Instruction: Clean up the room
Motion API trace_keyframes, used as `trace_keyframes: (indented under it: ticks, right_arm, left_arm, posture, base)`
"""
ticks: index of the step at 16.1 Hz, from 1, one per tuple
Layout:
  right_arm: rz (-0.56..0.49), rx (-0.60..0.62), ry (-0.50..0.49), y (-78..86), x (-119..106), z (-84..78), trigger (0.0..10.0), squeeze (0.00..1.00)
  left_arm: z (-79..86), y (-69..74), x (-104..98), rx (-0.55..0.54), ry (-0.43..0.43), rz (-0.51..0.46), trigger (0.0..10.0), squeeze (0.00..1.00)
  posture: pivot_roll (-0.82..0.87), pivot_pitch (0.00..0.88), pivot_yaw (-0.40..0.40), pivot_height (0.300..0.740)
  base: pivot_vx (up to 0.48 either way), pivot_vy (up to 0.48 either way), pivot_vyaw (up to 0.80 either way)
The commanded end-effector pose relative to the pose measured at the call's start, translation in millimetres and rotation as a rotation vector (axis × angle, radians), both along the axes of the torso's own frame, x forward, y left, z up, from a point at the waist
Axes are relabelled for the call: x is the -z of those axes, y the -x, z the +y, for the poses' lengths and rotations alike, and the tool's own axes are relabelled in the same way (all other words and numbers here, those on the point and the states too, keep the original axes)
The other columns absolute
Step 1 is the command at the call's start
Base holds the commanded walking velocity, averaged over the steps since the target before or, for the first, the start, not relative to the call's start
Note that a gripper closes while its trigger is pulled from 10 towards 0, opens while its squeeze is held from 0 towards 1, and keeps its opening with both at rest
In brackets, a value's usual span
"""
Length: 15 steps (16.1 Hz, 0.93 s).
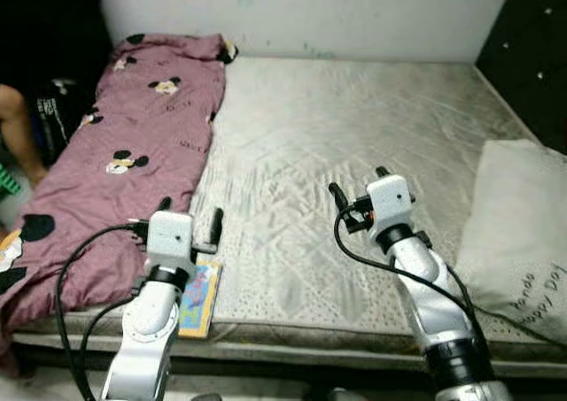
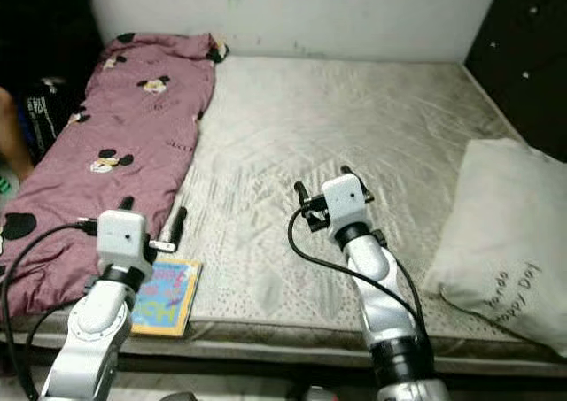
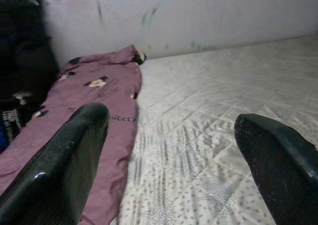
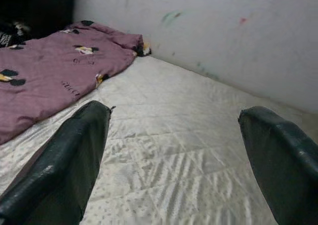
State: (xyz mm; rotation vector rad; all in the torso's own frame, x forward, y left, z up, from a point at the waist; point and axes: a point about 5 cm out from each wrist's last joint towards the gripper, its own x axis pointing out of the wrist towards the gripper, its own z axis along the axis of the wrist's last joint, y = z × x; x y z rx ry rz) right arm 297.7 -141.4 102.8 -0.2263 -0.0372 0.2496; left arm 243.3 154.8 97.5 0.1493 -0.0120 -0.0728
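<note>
The left gripper (image 1: 188, 216) hangs over the near left part of the bed, its 2 black fingers (image 3: 64, 160) spread wide and holding nothing; the right gripper (image 1: 358, 182) hovers over the middle of the mattress (image 1: 354, 135), likewise released and empty, fingers apart.

Just below the left gripper, at the near edge of the mattress, lies a colourful book (image 2: 166, 296), flat, its left side touching or just beside the hem of the purple blanket (image 1: 133, 144); the left arm hides part of it in the left eye view. The blanket runs along the left side of the bed from near to far, rumpled, printed with cartoon mouse heads. A white pillow (image 2: 496, 242) sits at the near right, well apart from both grippers; a dark headboard (image 1: 532, 38) stands at the far right. A person's leg (image 1: 19, 131) shows at the far left, beside the bed.

The book looks like the likeliest thing to clear first, being loose clutter nearest the left gripper; that is a judgement, not a certainty. To take it well, the left gripper should come down over the free right edge of the book, away from the blanket, so that 1 finger does not snag the cloth; a flat book on a soft mattress gives little lip, so pressing 1 finger under the near edge, where it overhangs, should serve better than pinching from above.
</note>
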Motion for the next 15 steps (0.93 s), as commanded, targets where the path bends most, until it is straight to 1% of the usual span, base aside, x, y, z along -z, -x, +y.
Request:
trace_keyframes:
  ticks: [1,2,4,6,7,8,10,11,12,14,15]
  right_arm:
    - [-0.013,0.006,-0.020,1.9,-2,2.9,10.0,0.00]
    - [-0.017,0.031,-0.021,5.9,-1,-0.3,10.0,0.00]
    - [-0.025,0.075,-0.023,9.1,-1,-8.2,10.0,0.00]
    - [-0.031,0.088,-0.018,10.1,-3,-12.6,10.0,0.00]
    - [-0.035,0.082,-0.007,9.5,-4,-13.2,10.0,0.00]
    - [-0.041,0.058,0.006,6.2,-6,-12.2,10.0,0.00]
    - [-0.039,0.010,0.018,-0.7,-8,-5.8,10.0,0.00]
    - [-0.032,-0.045,0.021,-5.9,-8,4.6,10.0,0.00]
    - [-0.029,-0.063,0.019,-7.4,-8,8.2,10.0,0.00]
    - [-0.019,-0.121,0.010,-12.1,-8,22.1,10.0,0.00]
    - [-0.016,-0.137,0.006,-12.7,-7,26.5,10.0,0.00]
  left_arm:
    - [2.8,-2.3,0,-0.013,0.001,0.002,10.0,0.00]
    - [-1.7,-6.8,1,0.007,0.017,0.015,10.0,0.00]
    - [-8.6,-13.2,0,0.038,0.030,0.010,10.0,0.00]
    - [-15.2,-18.7,-1,0.066,0.037,0.003,10.0,0.00]
    - [-16.8,-19.9,0,0.069,0.040,0.005,10.0,0.00]
    - [-17.6,-19.9,0,0.066,0.038,0.004,10.0,0.00]
    - [-15.6,-16.3,1,0.041,0.032,-0.004,10.0,0.00]
    - [-9.1,-10.0,3,-0.002,0.028,-0.005,10.0,0.00]
    - [-6.6,-7.4,3,-0.017,0.030,-0.007,10.0,0.00]
    - [4.0,3.6,6,-0.077,0.030,-0.006,10.0,0.00]
    - [6.9,6.7,7,-0.090,0.024,-0.003,10.0,0.00]
  posture:
    - [-0.04,0.000,0.040,0.740]
    - [-0.06,0.000,0.054,0.740]
    - [-0.09,0.000,0.076,0.740]
    - [-0.12,0.000,0.088,0.740]
    - [-0.13,0.000,0.084,0.740]
    - [-0.10,0.000,0.057,0.740]
    - [-0.06,0.000,0.019,0.740]
    - [-0.02,0.000,-0.011,0.740]
    - [0.01,0.000,-0.033,0.740]
    - [0.05,0.000,-0.066,0.740]
    - [0.07,0.000,-0.080,0.740]
  base:
    - [0.000,0.000,0.00]
    - [0.000,0.000,0.00]
    - [0.000,0.000,0.00]
    - [0.000,0.000,0.00]
    - [0.000,0.000,0.00]
    - [0.000,0.000,0.00]
    - [0.000,0.000,0.00]
    - [0.000,0.000,0.00]
    - [0.000,0.000,0.00]
    - [0.000,0.000,0.00]
    - [0.000,0.000,0.00]
